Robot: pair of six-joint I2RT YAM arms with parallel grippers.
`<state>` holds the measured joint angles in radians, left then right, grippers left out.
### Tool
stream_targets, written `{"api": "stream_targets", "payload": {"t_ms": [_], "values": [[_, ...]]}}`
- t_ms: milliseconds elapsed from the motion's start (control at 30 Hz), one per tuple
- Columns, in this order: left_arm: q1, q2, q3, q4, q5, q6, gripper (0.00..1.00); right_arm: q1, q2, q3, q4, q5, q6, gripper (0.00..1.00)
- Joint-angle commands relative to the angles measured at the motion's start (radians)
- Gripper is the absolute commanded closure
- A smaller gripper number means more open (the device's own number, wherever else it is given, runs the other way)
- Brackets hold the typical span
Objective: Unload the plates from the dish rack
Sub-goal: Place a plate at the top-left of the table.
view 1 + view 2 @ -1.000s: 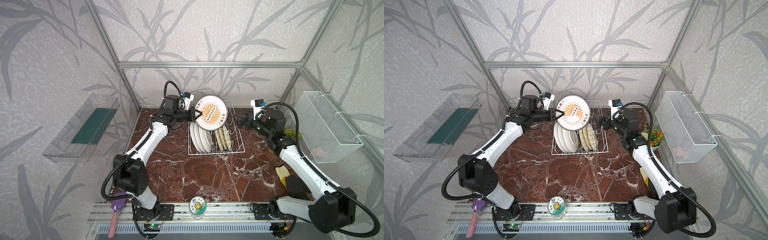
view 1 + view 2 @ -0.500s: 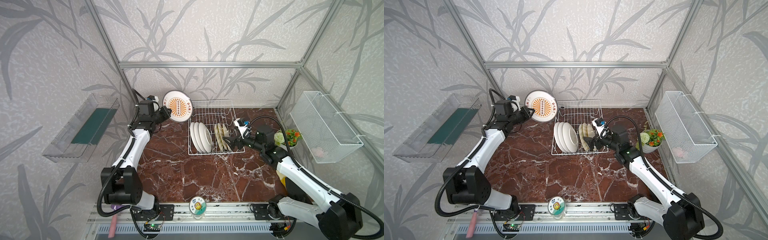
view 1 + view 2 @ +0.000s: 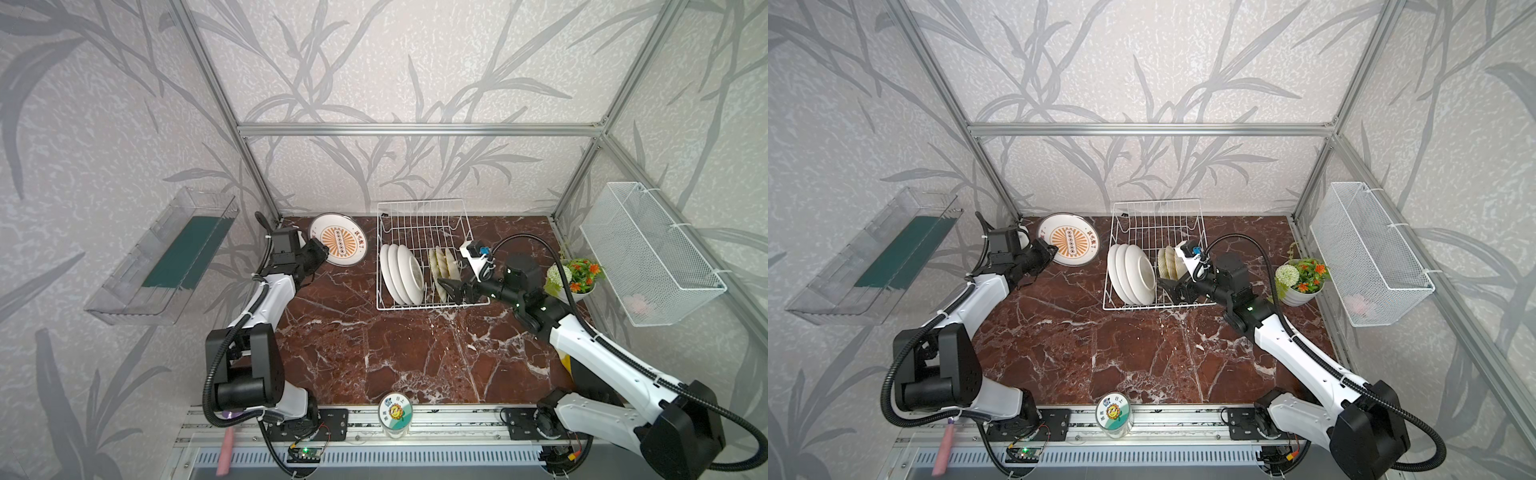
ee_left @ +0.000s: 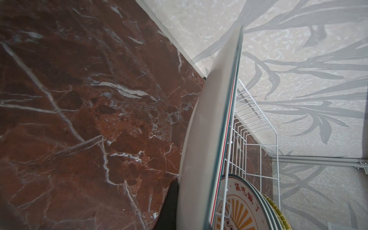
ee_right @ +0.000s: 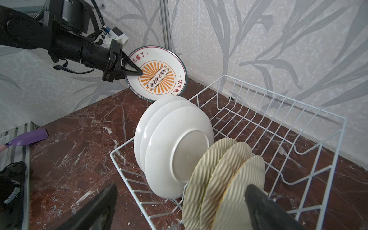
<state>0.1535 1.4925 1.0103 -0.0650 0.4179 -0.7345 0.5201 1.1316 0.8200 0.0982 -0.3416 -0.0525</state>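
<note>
While the left jaws are clenched on the rim of one sunburst plate, that plate sits outside the dish rack, just beside the rack's left side near its far end. In both top views the sunburst plate is tilted, with its orange face turned upward and toward the rack. The right wrist view shows one black jaw lying across the printed face of the sunburst plate. The plate's lower edge is partly hidden there behind what stands in the dish rack, and though it shows in both top views, I cannot tell whether it touches the worktop. The left wrist view catches the same sunburst plate edge-on, with the white wires of the dish rack just behind it.

Inside the rack, three white plates stand on edge in a row along its left half, toward its near end. The white plates have their backs turned to the rack's right side. Just right of them, three woven tan plates lean in their own row.

The right jaws are spread wide and grasp nothing. They hang over the rack's near right corner, low beside the woven tan plates. In the right wrist view the nearest woven plate shows between the two black jaws, and contact cannot be told. A potted flower plant stands well to the right of the rack.
</note>
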Motion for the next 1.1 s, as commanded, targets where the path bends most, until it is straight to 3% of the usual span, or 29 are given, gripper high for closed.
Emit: {"api": "stream_targets", "payload": {"t_ms": [0, 167, 700, 967, 1067], "values": [[0.025, 0.016, 0.009, 0.096, 0.014, -0.011, 1.00, 0.004, -0.008, 0.040, -0.015, 0.012, -0.024, 0.01], [0.063, 0.099, -0.037, 0.245, 0.120, -0.051, 1.00, 0.005, -0.012, 0.034, -0.010, 0.013, -0.019, 0.01], [0.102, 0.326, -0.037, 0.367, 0.190, -0.120, 1.00, 0.006, -0.014, 0.043, -0.025, 0.022, -0.027, 0.01], [0.122, 0.368, -0.058, 0.360, 0.185, -0.116, 1.00, 0.006, -0.010, 0.054, -0.045, 0.032, -0.041, 0.01], [0.125, 0.378, -0.055, 0.355, 0.180, -0.119, 0.92, 0.006, -0.003, 0.057, -0.041, 0.029, -0.043, 0.01]]}}
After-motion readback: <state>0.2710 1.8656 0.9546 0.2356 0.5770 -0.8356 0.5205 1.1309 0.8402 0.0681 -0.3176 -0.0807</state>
